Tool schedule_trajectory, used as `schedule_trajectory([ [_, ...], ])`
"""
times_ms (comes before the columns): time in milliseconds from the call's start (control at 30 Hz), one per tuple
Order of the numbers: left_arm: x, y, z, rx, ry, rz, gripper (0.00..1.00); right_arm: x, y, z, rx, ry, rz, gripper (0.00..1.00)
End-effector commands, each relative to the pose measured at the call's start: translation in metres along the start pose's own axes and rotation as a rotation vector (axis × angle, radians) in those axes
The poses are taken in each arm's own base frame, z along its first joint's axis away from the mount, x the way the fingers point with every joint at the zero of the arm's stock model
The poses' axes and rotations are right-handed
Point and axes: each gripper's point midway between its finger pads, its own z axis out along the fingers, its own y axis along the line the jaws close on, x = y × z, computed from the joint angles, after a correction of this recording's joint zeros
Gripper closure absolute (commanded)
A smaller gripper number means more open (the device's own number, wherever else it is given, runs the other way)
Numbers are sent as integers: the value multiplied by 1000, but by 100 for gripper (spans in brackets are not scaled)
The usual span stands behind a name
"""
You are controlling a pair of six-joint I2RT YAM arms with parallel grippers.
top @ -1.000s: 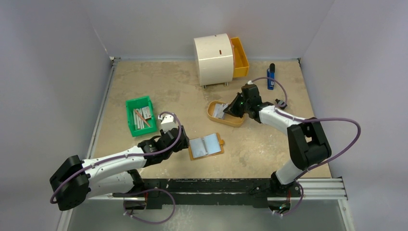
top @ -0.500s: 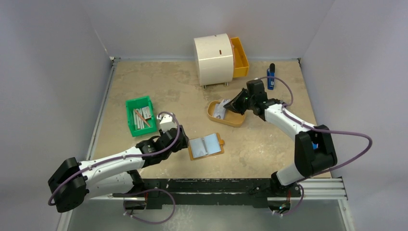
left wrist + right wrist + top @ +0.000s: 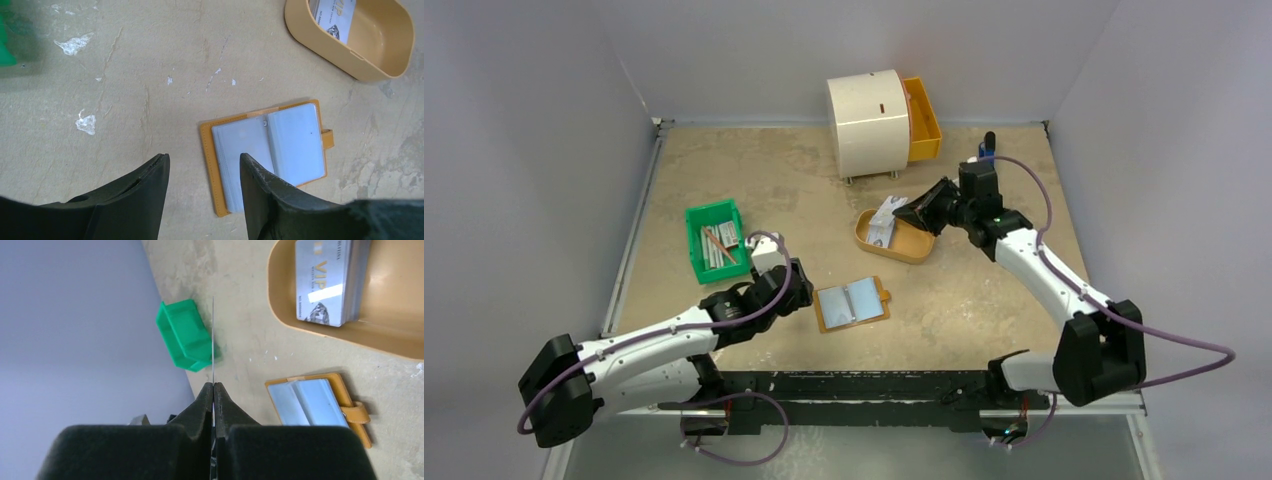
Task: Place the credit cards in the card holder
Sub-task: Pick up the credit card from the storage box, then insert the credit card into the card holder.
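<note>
Pinching one credit card by its edge, likely light, stiff and slippery, the right gripper hovers at one o'clock from the card holder; left gripper spread, empty.

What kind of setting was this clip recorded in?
Likely a lab robot test cell: plain grey walls box in a beige stone-look tabletop, two white-and-black robot arms are bolted to its near edge, and props like a green plastic bin sit staged.
</note>
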Motion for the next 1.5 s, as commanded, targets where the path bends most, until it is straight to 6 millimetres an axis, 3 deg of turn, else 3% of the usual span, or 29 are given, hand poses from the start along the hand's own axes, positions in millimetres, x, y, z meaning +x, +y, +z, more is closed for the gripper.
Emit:
schedule_trajectory([
  [0,-26,-15,-10,31,-61,-48,47,19,33,-26,-205,85,-208,100],
  [33,-26,-15,-10,37,-58,-48,47,25,42,-34,-252,98,-314,100],
  [100,-23,-15,-11,50,-53,-52,47,45,40,-49,-233,140,-523,100],
  [167,-17,-13,-10,58,-42,-59,47,58,22,-58,-182,160,-713,100],
  [267,-7,-13,-5,70,-19,-62,48,80,-16,-60,-148,258,-802,100],
  [400,1,-6,2,30,-4,-52,50,103,-55,-47,-129,387,-813,100],
  [700,14,13,16,-88,19,-45,54,122,-58,-5,-204,443,-767,100],
  [967,39,26,35,-69,140,-94,64,121,-70,-3,-181,426,-787,100],
  [1233,59,9,52,9,242,-47,78,122,-91,-2,-123,420,-757,100],
  [1467,52,-4,62,31,223,-34,81,132,-98,3,-140,451,-663,100],
])
